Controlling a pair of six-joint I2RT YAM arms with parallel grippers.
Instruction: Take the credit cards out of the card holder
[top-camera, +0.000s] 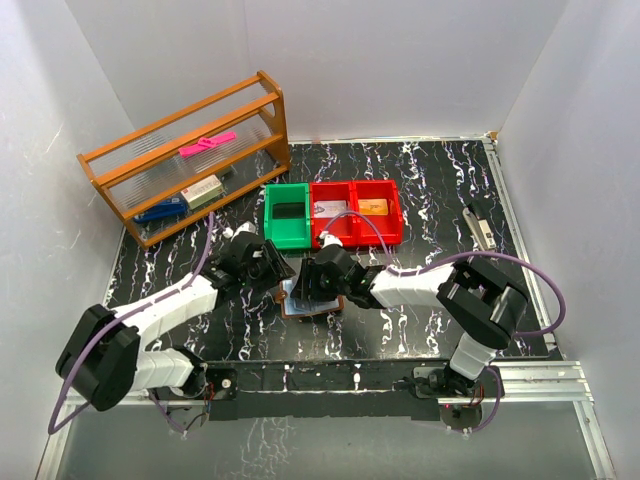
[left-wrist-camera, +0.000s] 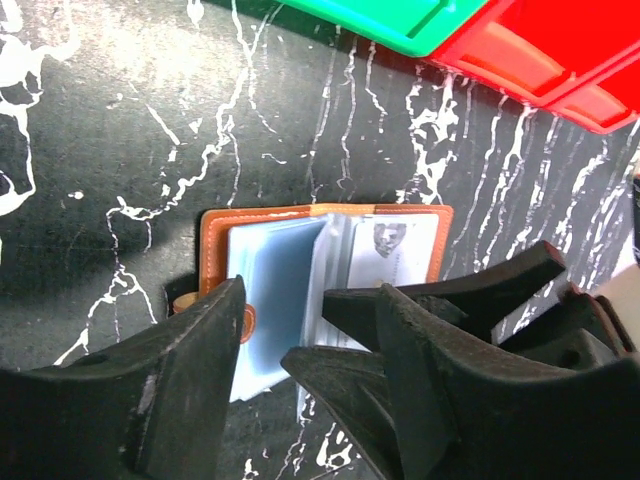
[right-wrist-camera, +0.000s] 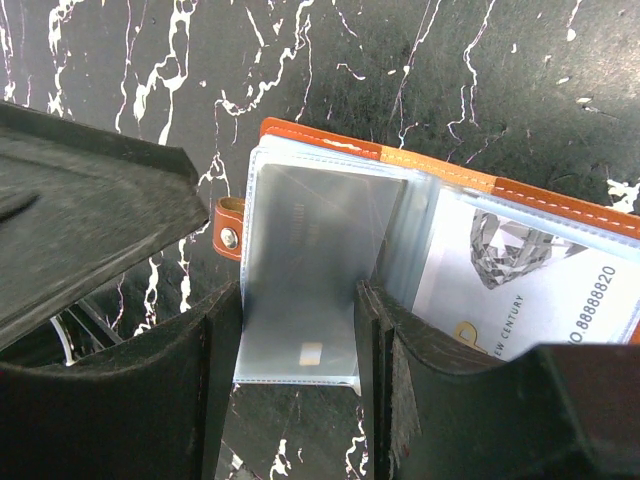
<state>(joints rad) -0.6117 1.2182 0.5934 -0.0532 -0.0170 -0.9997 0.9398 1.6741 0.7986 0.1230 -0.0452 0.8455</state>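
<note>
From above, we see the open brown card holder on the desk's near middle, under both arms. Left wrist: the left gripper's jaws stand parted over its blue sleeves. Right wrist: the right gripper's jaws clasp a silver-grey credit card by its edges.

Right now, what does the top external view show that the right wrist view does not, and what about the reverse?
Only the top external view: the wooden rack, the green bin and the red bins.
Only the right wrist view: a silver-grey card in a clear sleeve, with fingers against both its edges, and a diamond print on the next insert.
Both: the open card holder on the black marble table, under the right gripper.
</note>
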